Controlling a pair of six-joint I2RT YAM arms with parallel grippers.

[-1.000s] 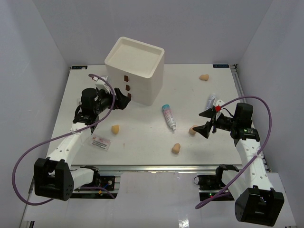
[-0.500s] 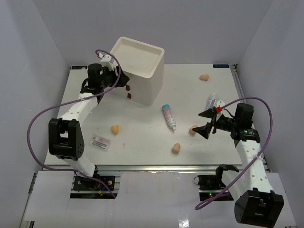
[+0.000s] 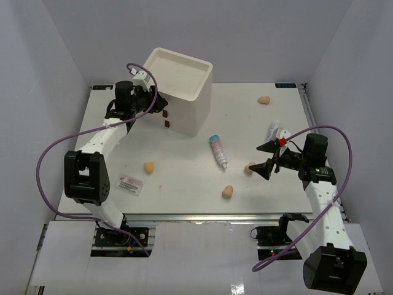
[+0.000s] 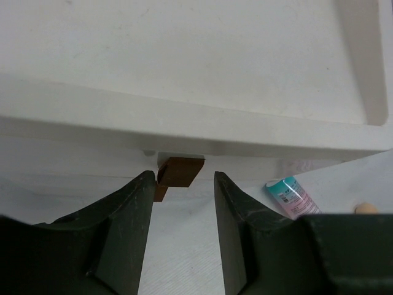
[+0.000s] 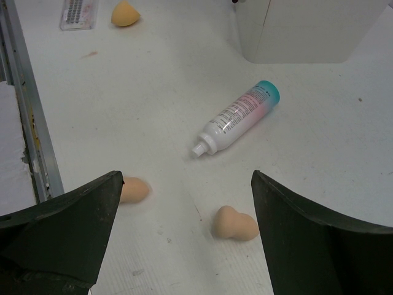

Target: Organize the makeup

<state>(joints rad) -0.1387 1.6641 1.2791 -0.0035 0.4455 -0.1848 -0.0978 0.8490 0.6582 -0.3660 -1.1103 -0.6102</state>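
The cream drawer chest (image 3: pixel 184 80) stands at the back left. My left gripper (image 3: pixel 155 104) is open at its front, with the brown top drawer handle (image 4: pixel 180 171) just beyond and between the fingertips (image 4: pixel 142 184). My right gripper (image 3: pixel 265 158) is open and empty, hovering over a tan sponge (image 3: pixel 250 167), which also shows in the right wrist view (image 5: pixel 235 224). More sponges lie on the table (image 3: pixel 228 192) (image 3: pixel 149 166) (image 3: pixel 264 99). The teal-pink tube (image 3: pixel 217 150) lies mid-table. A second white tube (image 3: pixel 272 130) lies at the right. The white packet (image 3: pixel 129 184) lies front left.
Two lower brown handles (image 3: pixel 166 118) show on the chest front. The table's near metal rail (image 5: pixel 24 123) runs just in front of the right gripper. White walls enclose the table on three sides.
My left arm has swung back to the top drawer handle. The right arm has not moved.
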